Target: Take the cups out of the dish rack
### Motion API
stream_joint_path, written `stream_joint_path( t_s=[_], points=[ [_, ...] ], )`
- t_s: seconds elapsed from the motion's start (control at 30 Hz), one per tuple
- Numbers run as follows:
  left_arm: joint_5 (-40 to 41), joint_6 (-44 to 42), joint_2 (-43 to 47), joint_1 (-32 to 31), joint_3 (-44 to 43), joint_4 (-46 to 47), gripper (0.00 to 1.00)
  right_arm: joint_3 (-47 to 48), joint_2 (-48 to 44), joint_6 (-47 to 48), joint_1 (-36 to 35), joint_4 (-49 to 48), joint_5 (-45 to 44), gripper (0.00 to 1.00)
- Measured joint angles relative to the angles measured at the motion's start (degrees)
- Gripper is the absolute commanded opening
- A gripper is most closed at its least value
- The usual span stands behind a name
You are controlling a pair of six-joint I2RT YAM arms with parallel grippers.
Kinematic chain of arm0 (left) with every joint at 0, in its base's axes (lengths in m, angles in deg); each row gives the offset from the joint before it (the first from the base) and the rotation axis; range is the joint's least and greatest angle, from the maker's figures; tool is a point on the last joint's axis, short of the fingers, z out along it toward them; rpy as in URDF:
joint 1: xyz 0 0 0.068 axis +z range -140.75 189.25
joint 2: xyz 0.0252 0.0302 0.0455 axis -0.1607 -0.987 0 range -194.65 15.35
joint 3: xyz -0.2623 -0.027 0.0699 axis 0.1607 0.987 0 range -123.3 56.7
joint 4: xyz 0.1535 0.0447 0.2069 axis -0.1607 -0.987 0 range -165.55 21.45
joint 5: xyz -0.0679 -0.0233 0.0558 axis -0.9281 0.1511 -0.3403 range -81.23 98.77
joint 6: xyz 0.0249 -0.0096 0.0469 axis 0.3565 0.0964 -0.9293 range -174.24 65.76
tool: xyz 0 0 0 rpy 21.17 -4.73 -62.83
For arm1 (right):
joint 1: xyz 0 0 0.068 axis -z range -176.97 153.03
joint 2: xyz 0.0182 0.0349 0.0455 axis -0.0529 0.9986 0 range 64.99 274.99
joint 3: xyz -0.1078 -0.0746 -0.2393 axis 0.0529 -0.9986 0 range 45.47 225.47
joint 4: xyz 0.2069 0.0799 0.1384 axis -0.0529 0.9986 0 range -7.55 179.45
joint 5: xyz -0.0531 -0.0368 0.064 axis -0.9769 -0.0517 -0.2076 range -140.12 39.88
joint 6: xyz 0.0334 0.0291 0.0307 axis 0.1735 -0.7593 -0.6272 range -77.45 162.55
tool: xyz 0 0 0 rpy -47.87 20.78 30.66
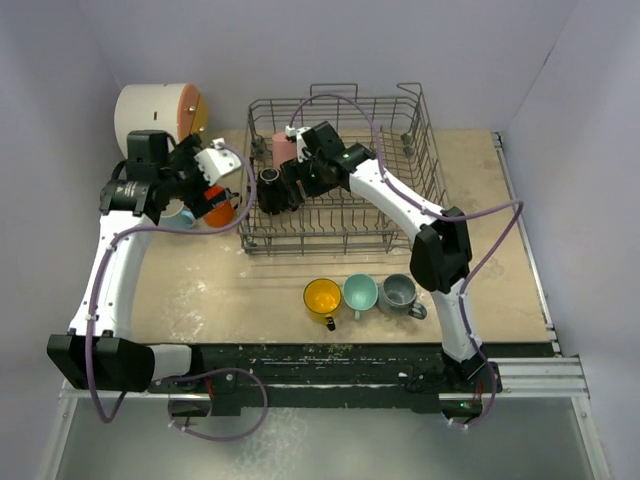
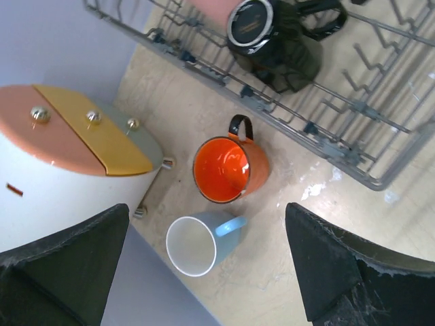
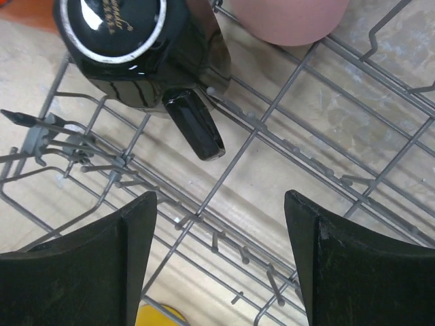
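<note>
- Beige tabletop: yellow mug, teal mug, grey mug at front; orange mug, light blue mug left of grey wire dish rack.
- Inside rack: black mug, pink tumbler beside it.
- Left gripper wide apart, empty, above orange mug.
- Right gripper wide apart, empty, over rack beside black mug.

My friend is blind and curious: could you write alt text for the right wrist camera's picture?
An open gripper hovers over a grey wire dish rack, near a black mug sitting base-up in it, handle pointing toward the gripper. A pink cup is beside the mug.
</note>
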Motion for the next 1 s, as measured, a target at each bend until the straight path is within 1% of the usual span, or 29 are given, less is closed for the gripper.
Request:
stream_joint_path(
  t_s=[0.07,0.1,0.3,0.5,0.73,0.87,0.93,1.0],
  points=[
    [-2.1,2.0,0.1,3.2,1.6,3.5,0.99,0.1,1.1,0.6,-0.1,0.3,1.2,0.73],
    [-3.0,3.0,0.2,3.7,2.5,4.9,0.99,0.2,1.6,1.0,0.0,0.3,1.6,0.72],
    [-9.2,7.1,0.6,3.7,6.8,9.8,0.99,3.8,4.3,2.6,0.1,0.2,3.1,0.68],
    [-12.6,9.3,0.5,3.7,6.9,11.7,0.99,5.7,6.6,4.1,-0.7,0.1,2.9,0.65],
    [-15.5,9.9,0.6,3.7,6.9,11.7,0.99,8.2,10.3,5.5,-1.6,-0.1,2.8,0.57],
    [-16.1,9.9,0.6,3.7,6.9,11.6,0.99,9.2,11.9,6.2,-2.2,-0.3,2.5,0.5],
    [-16.2,9.8,0.6,3.7,6.9,11.4,0.99,9.7,12.5,6.4,-2.6,-0.2,2.4,0.44],
    [-16.2,9.8,0.6,3.7,6.9,11.2,0.99,9.9,13.0,6.6,-3.3,-0.3,2.3,0.36]
  ],
)
